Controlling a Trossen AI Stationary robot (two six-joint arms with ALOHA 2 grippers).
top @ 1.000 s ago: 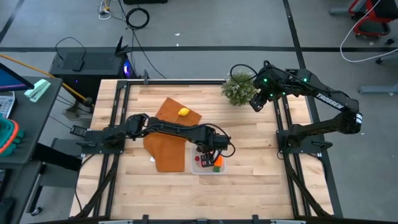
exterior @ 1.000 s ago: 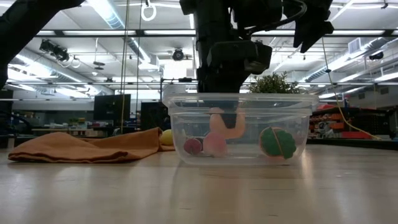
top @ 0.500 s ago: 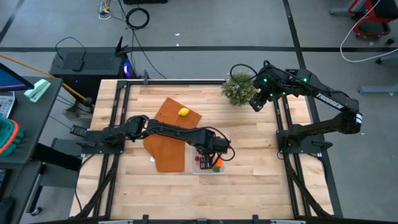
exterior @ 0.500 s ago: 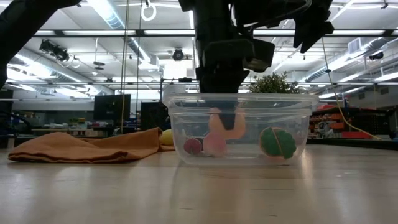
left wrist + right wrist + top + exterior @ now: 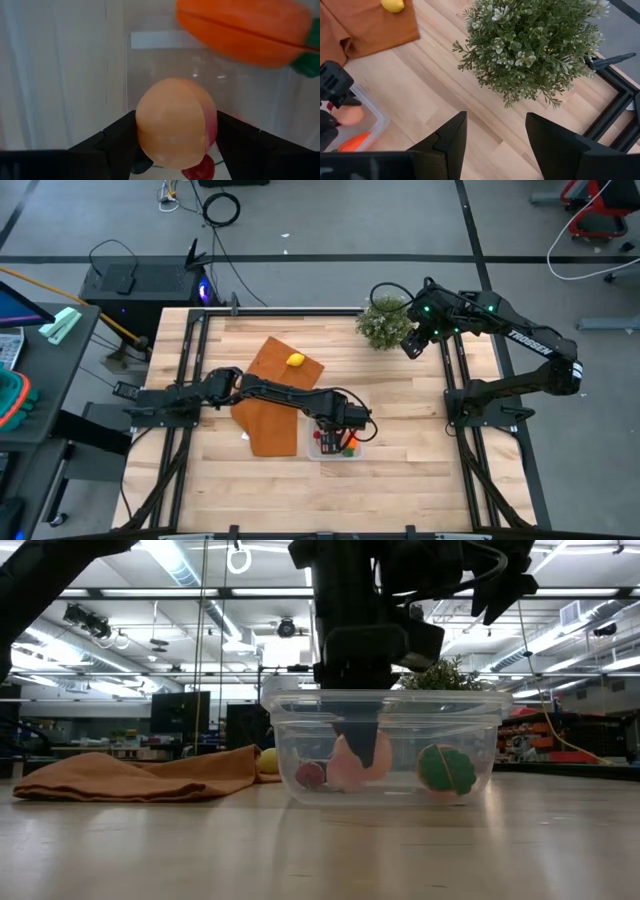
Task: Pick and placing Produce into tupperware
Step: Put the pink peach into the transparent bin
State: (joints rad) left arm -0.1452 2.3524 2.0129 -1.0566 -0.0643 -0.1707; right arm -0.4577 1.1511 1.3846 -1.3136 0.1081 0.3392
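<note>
The clear tupperware (image 5: 335, 442) sits near the table's middle, seen side-on in the low view (image 5: 470, 740). My left gripper (image 5: 336, 428) reaches down into it, shut on the red-yellow round fruit (image 5: 175, 125). In the container lie the orange carrot (image 5: 245, 30) with its green top (image 5: 446, 770), and a small red piece (image 5: 311, 775). The yellow lemon (image 5: 296, 360) rests on the orange-brown cloth (image 5: 275, 395). My right gripper (image 5: 412, 345) hovers open beside the potted plant (image 5: 383, 323), touching nothing. My left gripper pinches the round fruit across its widest part (image 5: 145, 125), one finger (image 5: 117, 137) on each side. The fingers come from above, pointing down into the container. The fruit (image 5: 358, 762) hangs low inside the walls, close to the floor; whether it touches the floor I cannot tell.
The cloth lies left of the container, reaching toward the far edge, and shows crumpled in the low view (image 5: 130, 778). The bushy plant (image 5: 530, 45) stands at the far right corner. Black frame rails (image 5: 190, 380) run along both table sides. Bare wood lies right of the container.
My left gripper has moved down, carrying the fruit from just under the rim to low inside the container. It has stayed shut on the fruit.
</note>
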